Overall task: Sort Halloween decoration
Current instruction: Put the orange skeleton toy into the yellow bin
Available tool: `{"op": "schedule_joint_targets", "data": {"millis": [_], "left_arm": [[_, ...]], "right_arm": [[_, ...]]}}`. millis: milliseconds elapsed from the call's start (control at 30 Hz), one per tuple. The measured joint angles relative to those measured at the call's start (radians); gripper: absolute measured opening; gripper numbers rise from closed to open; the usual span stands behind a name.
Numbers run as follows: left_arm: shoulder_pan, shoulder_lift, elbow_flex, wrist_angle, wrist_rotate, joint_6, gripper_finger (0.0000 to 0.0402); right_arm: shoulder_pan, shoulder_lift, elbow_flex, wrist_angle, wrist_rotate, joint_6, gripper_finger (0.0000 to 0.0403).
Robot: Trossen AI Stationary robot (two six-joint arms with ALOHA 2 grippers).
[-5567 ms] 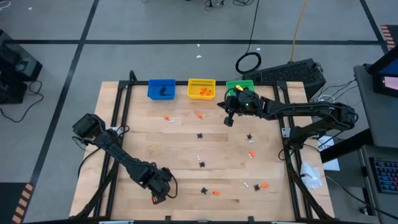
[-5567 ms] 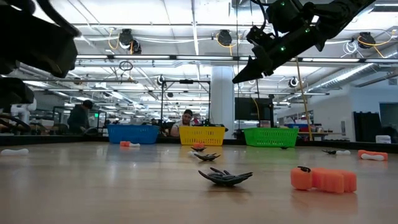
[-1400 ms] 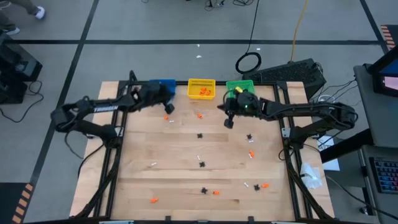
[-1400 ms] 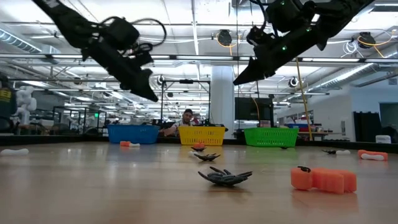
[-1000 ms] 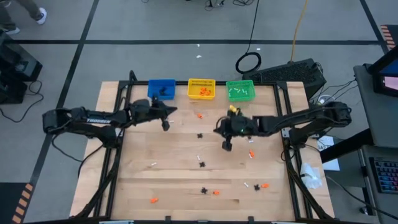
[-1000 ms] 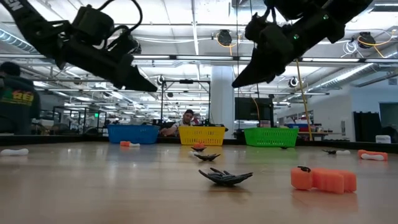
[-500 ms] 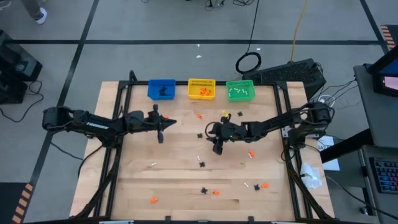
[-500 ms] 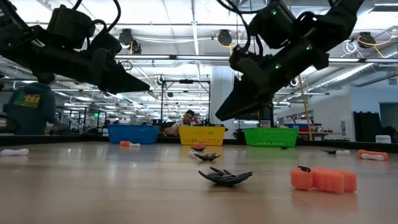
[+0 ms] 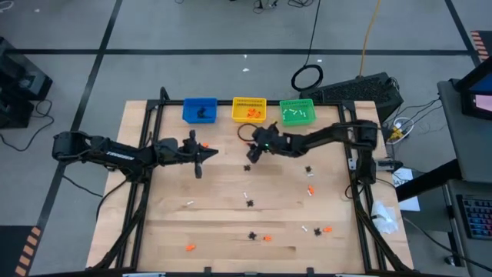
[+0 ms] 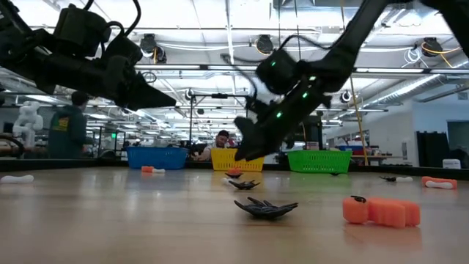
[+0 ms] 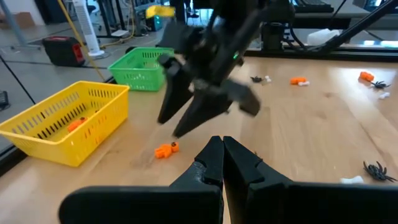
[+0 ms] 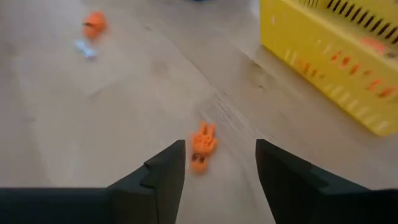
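The right gripper point(image 12: 219, 163) hangs with its fingers spread wide and empty, straddling an orange trinket point(image 12: 202, 145) on the table point(image 9: 223, 215) just below the yellow bin point(image 9: 248, 109) at upper centre. That arm stretches leftward and low. The left gripper point(image 11: 222, 158) is closed, empty, at centre-left.

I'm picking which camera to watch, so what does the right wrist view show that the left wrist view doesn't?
Only the right wrist view shows the right gripper from behind, fingers open around nothing, an orange trinket on the wood ahead of the gap.

Only the left wrist view shows the green bin, the shut left gripper, and the right gripper from outside.

Both show the yellow bin and the wooden table.
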Motion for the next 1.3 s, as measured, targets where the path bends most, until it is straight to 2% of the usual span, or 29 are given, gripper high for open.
{"op": "schedule_joint_targets", "data": {"millis": [67,200,367,467,667,733,1067,1300], "left_arm": [[0.0,0.0,0.0,-0.006,0.0,0.0,0.0],[-0.001,0.0,0.0,-0.017,-0.003,0.0,0.0],[-0.002,0.0,0.0,-0.032,-0.005,0.0,0.0],[-0.002,0.0,0.0,-0.035,-0.006,0.0,0.0],[-0.002,0.0,0.0,-0.035,-0.006,0.0,0.0],[-0.002,0.0,0.0,-0.035,-0.006,0.0,0.0],[-0.003,0.0,0.0,-0.035,-0.007,-0.003,0.0],[-0.003,0.001,0.0,-0.035,-0.007,-0.008,0.0]], "right_arm": [[-0.016,0.052,0.037,-0.008,-0.011,0.002,0.0185],[-0.038,0.117,0.093,-0.001,-0.104,0.029,0.0182],[-0.046,0.152,0.121,-0.004,-0.092,0.051,0.0161],[-0.047,0.152,0.12,-0.018,-0.095,0.052,0.0125],[-0.048,0.121,0.118,-0.048,-0.103,0.009,0.0024],[-0.047,0.103,0.117,-0.056,-0.108,-0.009,0.0008],[-0.091,-0.025,0.18,-0.154,-0.106,-0.096,0.0002],[-0.212,-0.022,0.319,-0.258,-0.107,-0.232,0.0001]]}}
